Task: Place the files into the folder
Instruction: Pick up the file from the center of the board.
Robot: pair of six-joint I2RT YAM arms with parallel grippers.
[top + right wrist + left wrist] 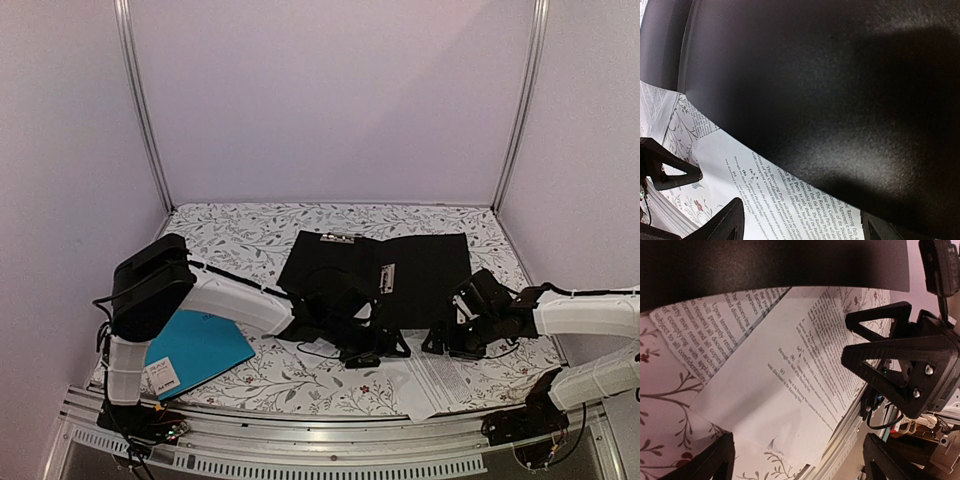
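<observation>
Black and matte, the large flat rectangular folder (420, 265) lies opened out on the floral-print tablecloth (250, 235). Its long axis runs left to right, and its short sides point away from the arms. A silver metal clip (340, 238) sits at the far edge of its left half. A second silver metal clip stands near-to-far along its middle. In the right wrist view its finely grained surface (840, 100) fills most of the picture.

The white paper sheets (470, 380) lie flat on the cloth at the folder's near right corner. They are densely printed with black text, and their far part is hidden beneath the folder's near edge. The visible part stretches away from that edge, slightly skewed to it, with one corner pointing toward the arms. The left wrist view shows at least two sheets (790, 365) fanned at different angles, the upper one with a blank lower margin. How far they run under the folder cannot be told.

The left gripper (375, 352) hovers just off the folder's near edge, over the sheets' left end. Its fingers (715, 460) are spread wide on nothing. The right gripper (450, 340) hangs over the folder's near right corner, its fingers (725, 225) also apart and empty.

A teal-blue folder (195, 350) lies well to the left of the black one.
</observation>
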